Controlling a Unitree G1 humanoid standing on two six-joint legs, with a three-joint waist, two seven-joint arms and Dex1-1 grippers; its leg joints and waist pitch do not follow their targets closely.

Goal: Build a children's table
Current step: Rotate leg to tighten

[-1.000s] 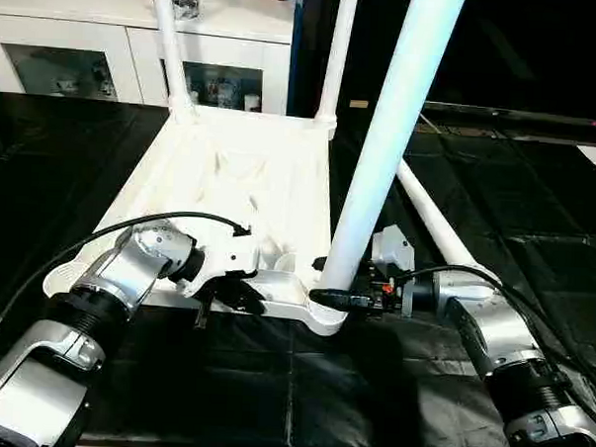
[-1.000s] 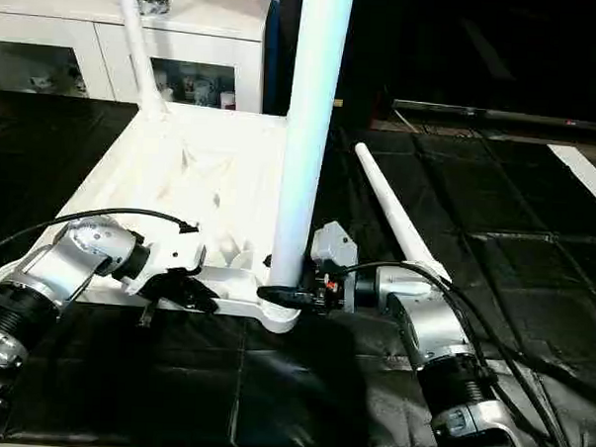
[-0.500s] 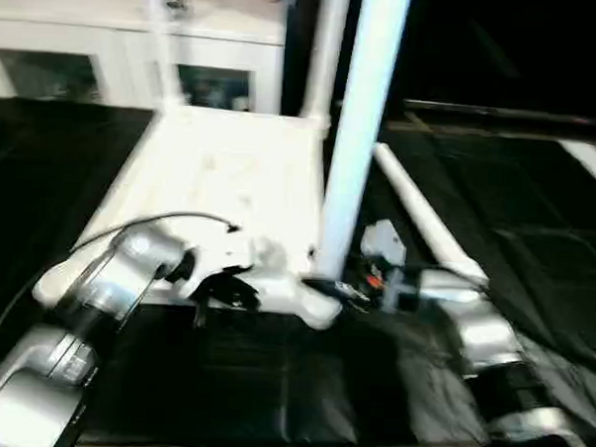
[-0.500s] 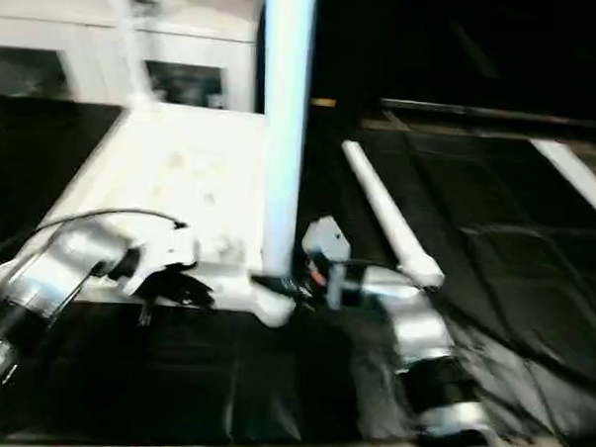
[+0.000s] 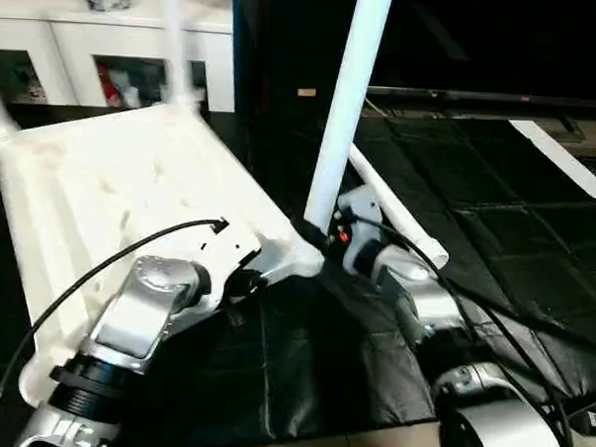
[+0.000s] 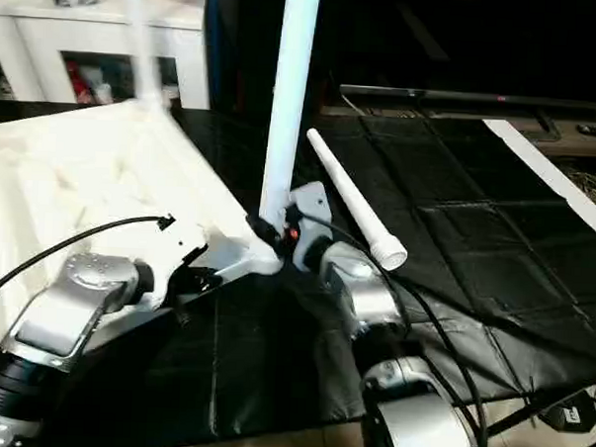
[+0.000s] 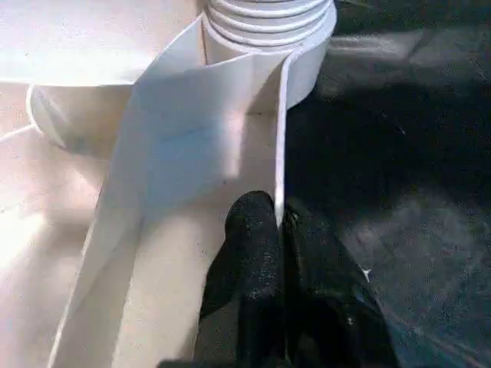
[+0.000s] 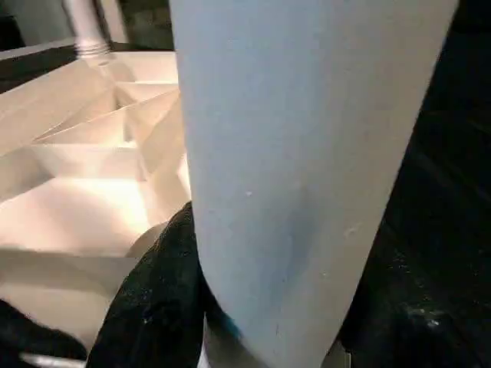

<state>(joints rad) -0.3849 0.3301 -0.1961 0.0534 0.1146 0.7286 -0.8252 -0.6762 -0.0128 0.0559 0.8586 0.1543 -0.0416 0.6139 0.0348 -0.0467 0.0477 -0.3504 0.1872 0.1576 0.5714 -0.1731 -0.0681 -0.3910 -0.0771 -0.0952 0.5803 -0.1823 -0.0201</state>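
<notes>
Tabletop (image 5: 112, 186): lies upside down on the black mat (image 5: 456, 221), ribbed underside up, its near corner turned toward the right arm.
Fitted legs: one upright leg (image 5: 343, 107) stands in the near corner socket (image 7: 268, 31); further legs rise at the far corners, blurred.
Loose leg (image 6: 353, 211): lies on the mat just beside the upright one, not yet mounted.
Left claw (image 7: 280, 238): pinched closed on the thin rim wall of the tabletop close to the socket.
Right claw (image 5: 322, 239): clamped round the base of the upright leg, a dark finger (image 8: 165, 299) visible against the tube.
Risk, seating: the leg may sit only partly home; a sideways pull could lever it out or tip it.
Risk, grip: the rim is thin and smooth, so the pinch may slip and let the tabletop slide.
Risk, obstruction: the loose leg is near enough to be knocked and roll away.
</notes>
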